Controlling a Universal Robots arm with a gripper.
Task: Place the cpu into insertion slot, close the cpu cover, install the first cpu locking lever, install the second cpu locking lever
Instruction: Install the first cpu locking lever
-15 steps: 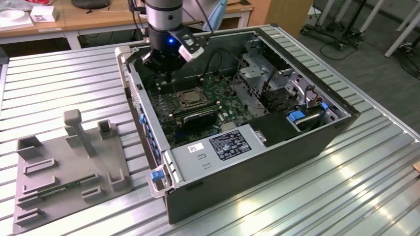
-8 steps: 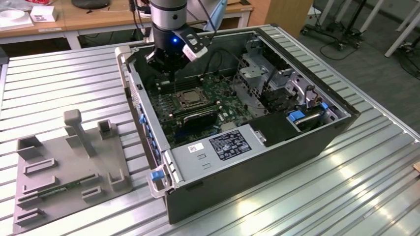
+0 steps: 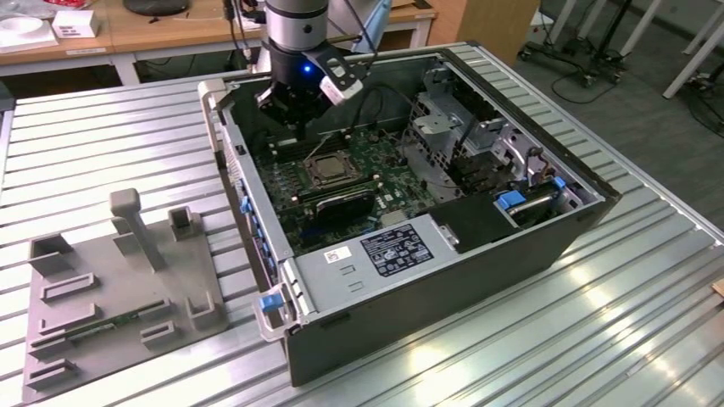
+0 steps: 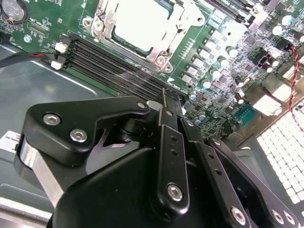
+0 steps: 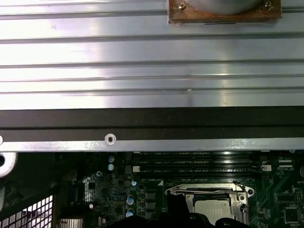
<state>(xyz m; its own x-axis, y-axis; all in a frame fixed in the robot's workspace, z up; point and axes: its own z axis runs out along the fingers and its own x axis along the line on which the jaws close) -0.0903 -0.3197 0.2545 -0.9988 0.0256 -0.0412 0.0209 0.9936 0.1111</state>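
We see an open computer case (image 3: 453, 280) lying on its side on the ribbed metal tabletop (image 3: 102, 136), with the green motherboard (image 3: 379, 157) facing up inside it. The arm reaches down into the case at its far end, and the end effector (image 3: 297, 134) hangs just above the board, beside the socket on the exterior view's left and not touching it.

In the second wrist view the end effector (image 4: 171, 97) has its black fingers (image 4: 167, 123) drawn together, closed, with nothing visible between them. Their tips sit over the long dark memory slots (image 4: 109, 66), which run between them and the socket.

The cpu (image 4: 142, 21) rests in the insertion slot (image 4: 157, 58), its flat grey face turned up. The cpu cover (image 4: 105, 21) appears to lie down around it, its silver frame bordering the chip on the sides we can see. We cannot tell how the locking levers stand.

In the first wrist view the cpu (image 5: 213, 206) shows again inside its silver rim, just past the memory slots (image 5: 199, 168).

Close beside the case, toward the exterior view's left, a grey fixture tray (image 3: 68, 263) with upright posts sits on the tabletop
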